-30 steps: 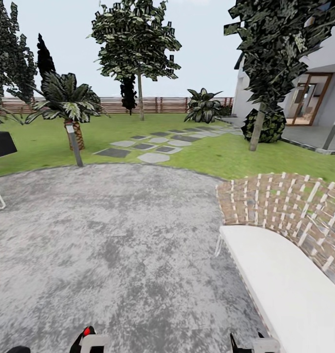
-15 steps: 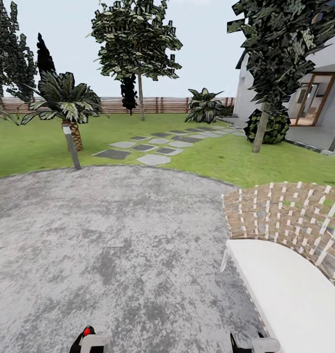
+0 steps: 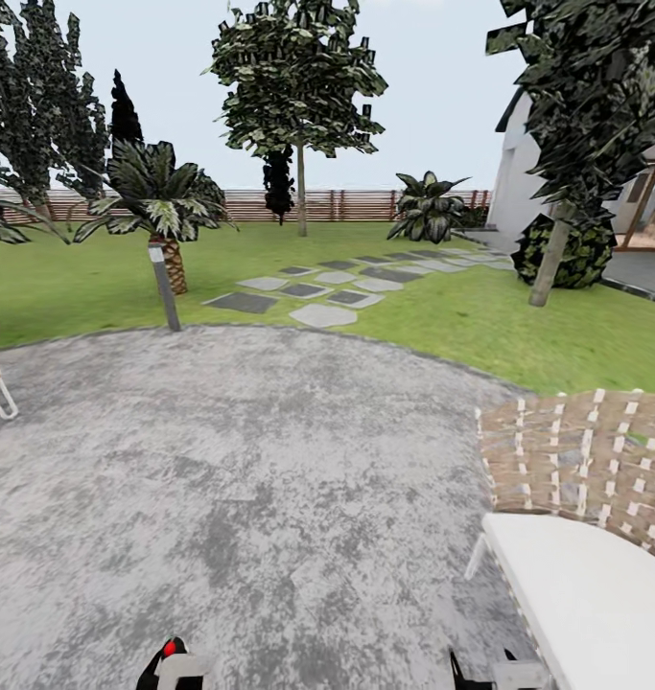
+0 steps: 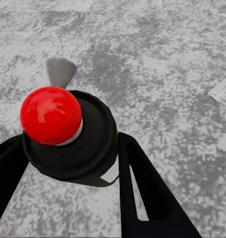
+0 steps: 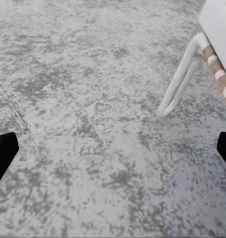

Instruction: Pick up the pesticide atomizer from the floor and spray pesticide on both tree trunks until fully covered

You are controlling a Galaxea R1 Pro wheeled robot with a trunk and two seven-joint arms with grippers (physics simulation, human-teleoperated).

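The pesticide atomizer (image 4: 68,144), black with a round red top (image 4: 50,115), sits between the two black fingers of my left gripper (image 4: 75,163), which is shut on it. Its red top (image 3: 170,649) also peeks up at the bottom edge of the head view. My right gripper (image 5: 113,148) is open over grey stone, fingers wide apart with nothing between them. Across the green lawn (image 3: 442,316) stand two trees: one pale trunk (image 3: 301,203) far back near the fence, the other trunk (image 3: 549,270) at the right beside a dark bush.
I stand on a grey speckled patio (image 3: 250,460). A white lounger with a woven back (image 3: 576,460) is close at my right, and its leg (image 5: 180,82) shows near the right gripper. A short palm (image 3: 164,206) and a lamp post (image 3: 164,287) stand at the patio's far left edge. Stepping stones (image 3: 322,314) cross the lawn.
The whole view has swung to the left: trees, stones and lounger have slid rightward in the picture. Both grippers keep their places at the bottom edge.
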